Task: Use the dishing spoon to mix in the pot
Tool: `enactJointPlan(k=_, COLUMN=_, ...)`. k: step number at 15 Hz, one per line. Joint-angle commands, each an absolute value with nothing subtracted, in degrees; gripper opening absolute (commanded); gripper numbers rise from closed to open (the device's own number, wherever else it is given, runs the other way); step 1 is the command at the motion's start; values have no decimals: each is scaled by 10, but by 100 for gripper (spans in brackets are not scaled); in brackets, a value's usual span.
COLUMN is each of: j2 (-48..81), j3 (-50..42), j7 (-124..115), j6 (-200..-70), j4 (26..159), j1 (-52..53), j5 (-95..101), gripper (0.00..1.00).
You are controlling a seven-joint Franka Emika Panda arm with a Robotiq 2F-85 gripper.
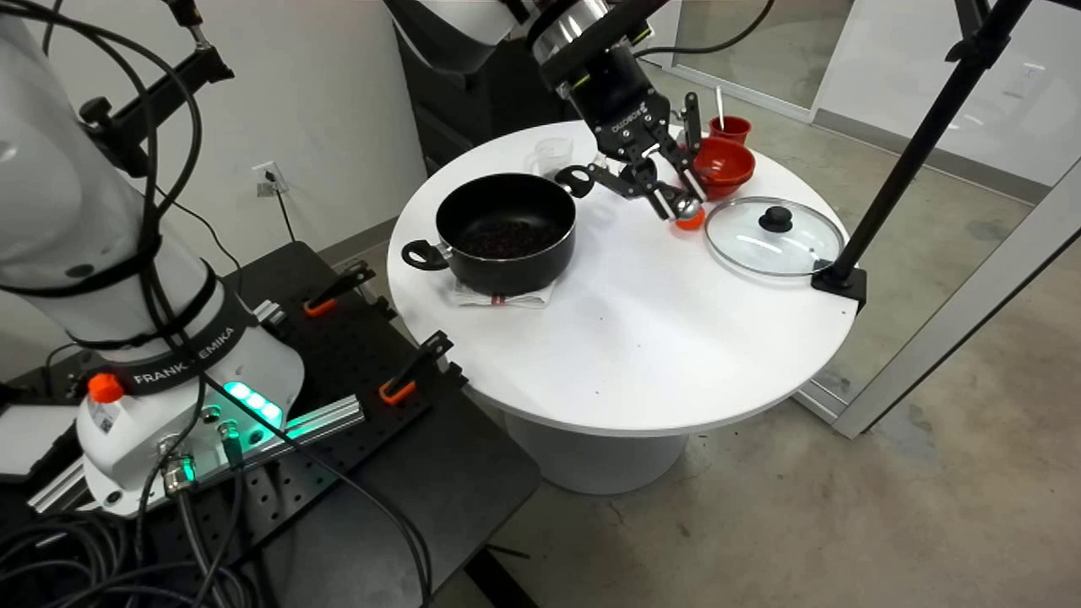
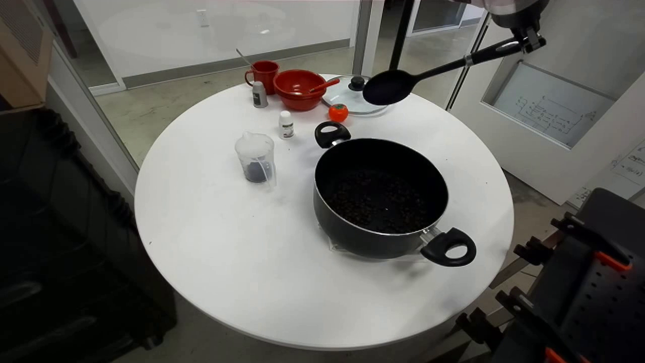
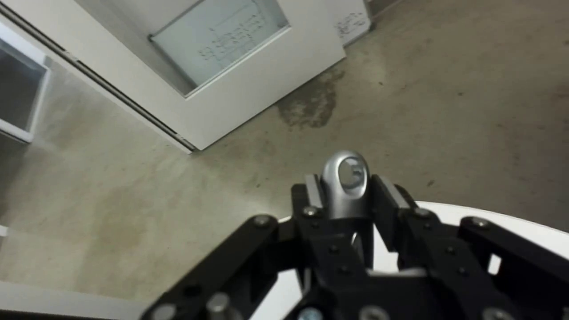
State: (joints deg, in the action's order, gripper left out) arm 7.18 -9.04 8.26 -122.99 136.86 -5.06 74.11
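The dishing spoon is long and black, with a silver handle end. My gripper is shut on its handle near that end; the gripper also shows in both exterior views. The spoon is held tilted in the air, its bowl end lower than the handle. In an exterior view its bowl appears above and behind the pot, apart from it. The black pot stands on the round white table with small dark bits on its floor. The pot is out of the wrist view.
A glass lid, an orange-red tomato, red bowls and a red mug holding a pale stick stand beyond the pot. A clear measuring cup, white bottle and grey shaker are nearby. A black post is clamped to the table edge.
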Motion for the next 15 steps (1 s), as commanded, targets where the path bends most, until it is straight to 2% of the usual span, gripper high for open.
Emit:
enactJointPlan(k=1, j2=45, j3=-76, j7=144, j6=-1243, j4=1365, j1=-71, j5=602, gripper=8)
enactJointPlan(k=9, j2=54, j3=-97, j7=161, j6=-1252, j4=1319, j1=-103, j5=346, gripper=8)
enactJointPlan(k=15, j2=74, j3=-94, j7=315, j6=-1266, j4=1348, j1=-124, j5=215, gripper=8)
